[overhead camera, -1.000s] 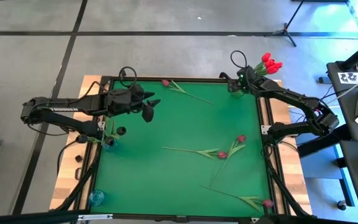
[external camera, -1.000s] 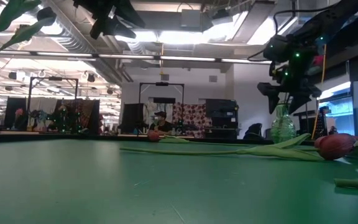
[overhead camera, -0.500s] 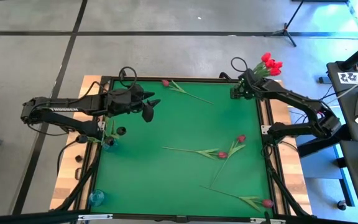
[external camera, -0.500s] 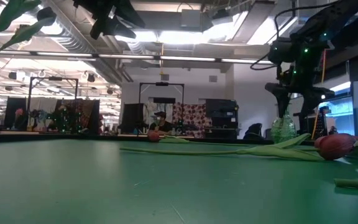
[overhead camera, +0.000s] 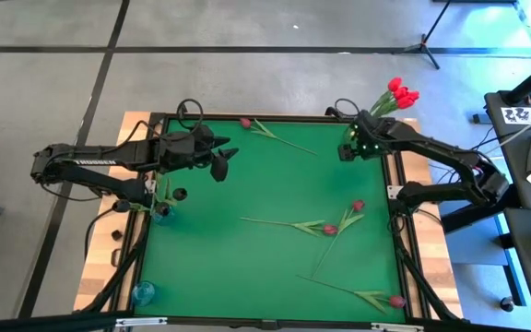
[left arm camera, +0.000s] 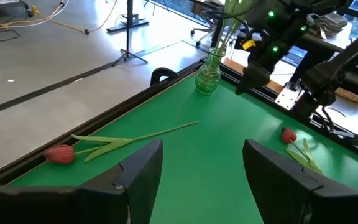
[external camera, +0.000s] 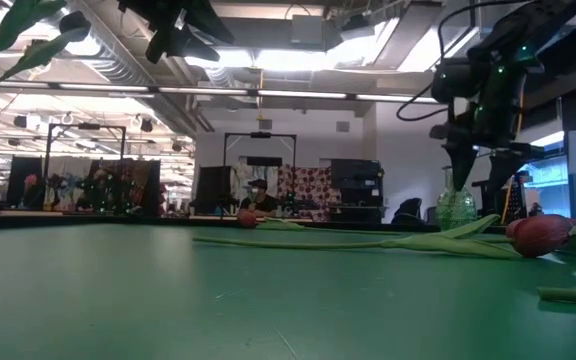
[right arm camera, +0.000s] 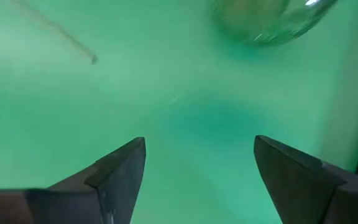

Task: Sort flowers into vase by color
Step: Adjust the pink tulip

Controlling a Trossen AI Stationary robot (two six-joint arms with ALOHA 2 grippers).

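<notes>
We are holding our right claw, fingers apart and empty, over the table at two o'clock; our left claw, also apart, is hovering at ten.

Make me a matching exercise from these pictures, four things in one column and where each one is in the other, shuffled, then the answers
Things
1. green glass vase holding red tulips
2. blue vase
3. left gripper
4. tulip with the crossing stems

Places
A. lying on the mat, right of centre
B. table's left edge, beside the left arm
C. far right corner of the table
D. open above the mat, near the far left part

Pairs: 1-C, 2-B, 3-D, 4-A
</notes>
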